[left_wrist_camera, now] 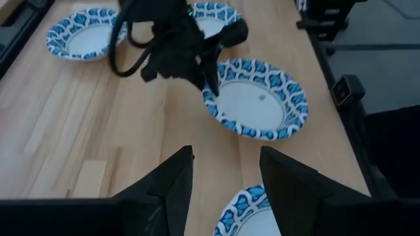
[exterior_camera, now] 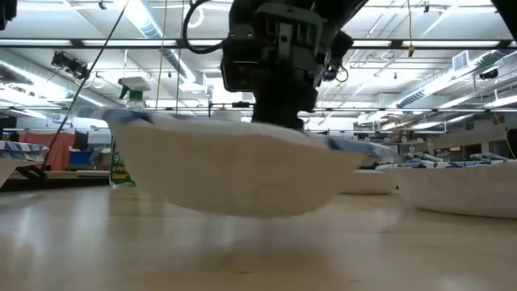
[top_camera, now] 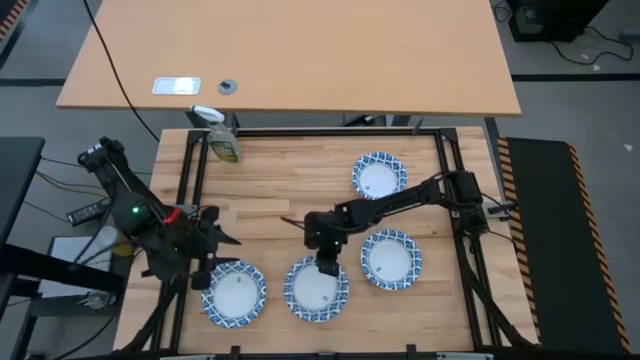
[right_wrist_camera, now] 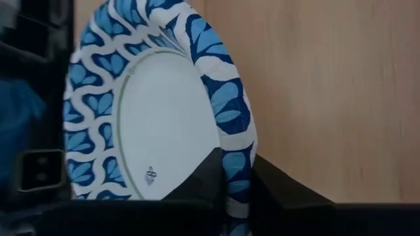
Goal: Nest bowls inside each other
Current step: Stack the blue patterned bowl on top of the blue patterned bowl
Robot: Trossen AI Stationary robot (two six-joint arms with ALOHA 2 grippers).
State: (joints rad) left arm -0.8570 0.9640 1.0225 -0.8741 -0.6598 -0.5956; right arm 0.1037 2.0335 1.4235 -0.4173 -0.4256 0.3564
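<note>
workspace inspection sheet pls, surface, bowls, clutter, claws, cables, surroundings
surface: wooden table, framed by dark rails
job's things: four bowls in view, none nested: far bowl, right bowl, middle bowl, left bowl
clutter: spray bottle at far left corner
grippers: right claw shut on middle bowl's rim; left claw open, beside left bowl
cables: black cable across the desk beyond
surroundings: second desk behind

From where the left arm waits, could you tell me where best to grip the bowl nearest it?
Probably by the rim of the front-left bowl, coming down from above on the edge nearest the left hand: the bowl lies flat and shallow, so only its scalloped rim offers a pinch.
</note>
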